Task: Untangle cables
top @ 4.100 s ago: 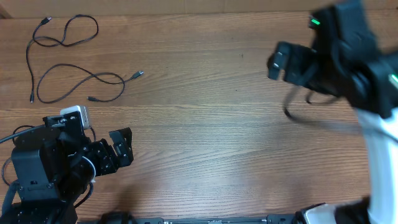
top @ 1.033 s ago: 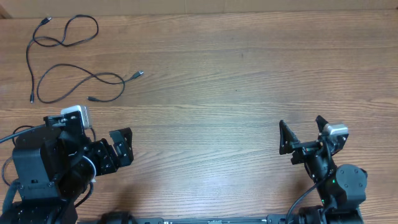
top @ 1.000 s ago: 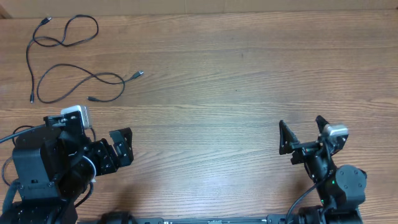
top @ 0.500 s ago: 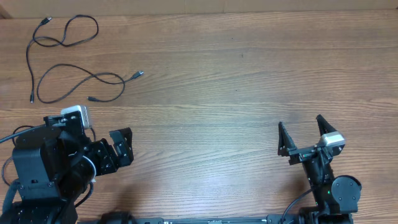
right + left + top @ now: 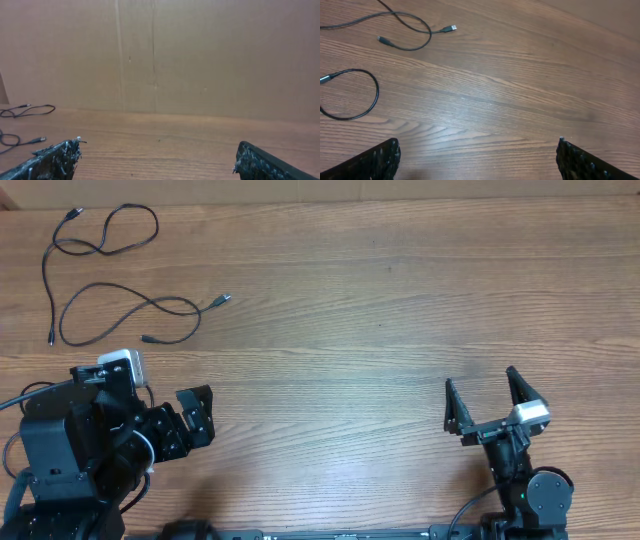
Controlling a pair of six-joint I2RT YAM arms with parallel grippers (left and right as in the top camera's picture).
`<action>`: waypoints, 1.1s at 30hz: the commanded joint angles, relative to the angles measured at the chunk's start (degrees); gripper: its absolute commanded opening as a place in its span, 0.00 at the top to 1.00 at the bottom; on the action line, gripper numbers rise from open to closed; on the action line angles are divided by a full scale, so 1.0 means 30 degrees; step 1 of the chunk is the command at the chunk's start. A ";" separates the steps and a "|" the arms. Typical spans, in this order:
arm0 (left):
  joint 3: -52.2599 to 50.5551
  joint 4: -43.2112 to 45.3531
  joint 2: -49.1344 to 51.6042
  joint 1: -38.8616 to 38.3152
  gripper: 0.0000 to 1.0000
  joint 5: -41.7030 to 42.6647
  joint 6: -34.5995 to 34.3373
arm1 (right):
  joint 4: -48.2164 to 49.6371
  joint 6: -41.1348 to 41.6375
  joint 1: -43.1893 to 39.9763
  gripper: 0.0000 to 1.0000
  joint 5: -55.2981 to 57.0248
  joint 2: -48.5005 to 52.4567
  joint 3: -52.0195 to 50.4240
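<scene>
The cables lie as loose black loops at the far left of the table: one loop at the top left corner, another cable below it with a silvery plug. They also show in the left wrist view and far off in the right wrist view. My left gripper is open and empty at the near left, well below the cables. My right gripper is open and empty at the near right, far from them.
The wooden table stretches between the arms. A brown cardboard wall stands behind the far edge. The left arm's own thick black cable hangs near its base.
Four seconds ago the right arm was raised high at the right, blurred. It has since come down to the near right and sunk slightly lower. The cables and left arm have not moved.
</scene>
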 commanded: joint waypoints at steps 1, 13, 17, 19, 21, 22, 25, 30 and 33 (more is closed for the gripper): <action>-0.0066 0.0044 0.0015 -0.0131 0.00 0.0138 0.0226 | 0.0160 -0.0153 0.0160 0.00 -0.0102 -0.0240 -0.0211; -0.0066 0.0044 0.0015 -0.0131 0.00 0.0138 0.0226 | -0.2973 -0.0153 0.0146 0.00 0.0240 -0.0233 -0.0204; -0.0066 0.0044 0.0015 -0.0131 0.00 0.0138 0.0226 | -0.3002 -0.0138 0.0146 0.00 0.0372 -0.0233 -0.0204; -0.0066 0.0044 0.0015 -0.0131 0.00 0.0138 0.0226 | -0.2994 -0.0138 0.0146 0.00 0.0372 -0.0233 -0.0204; -0.0066 0.0044 0.0015 -0.0131 0.00 0.0138 0.0226 | -0.2965 -0.0138 0.0131 0.00 0.0364 -0.0233 -0.0204; -0.0066 0.0044 0.0015 -0.0131 0.00 0.0138 0.0226 | -0.2936 -0.0138 0.0131 0.00 0.0364 -0.0233 -0.0204; -0.0066 0.0044 0.0015 -0.0131 0.00 0.0138 0.0226 | -0.2922 -0.0138 0.0131 0.00 0.0379 -0.0233 -0.0204; -0.0066 0.0044 0.0015 -0.0131 0.00 0.0138 0.0226 | -0.3045 -0.0058 0.0160 0.00 0.0459 -0.0226 -0.0204; -0.0066 0.0044 0.0015 -0.0131 0.00 0.0138 0.0226 | -0.3089 0.0015 0.0160 0.00 0.0758 -0.0226 -0.0197</action>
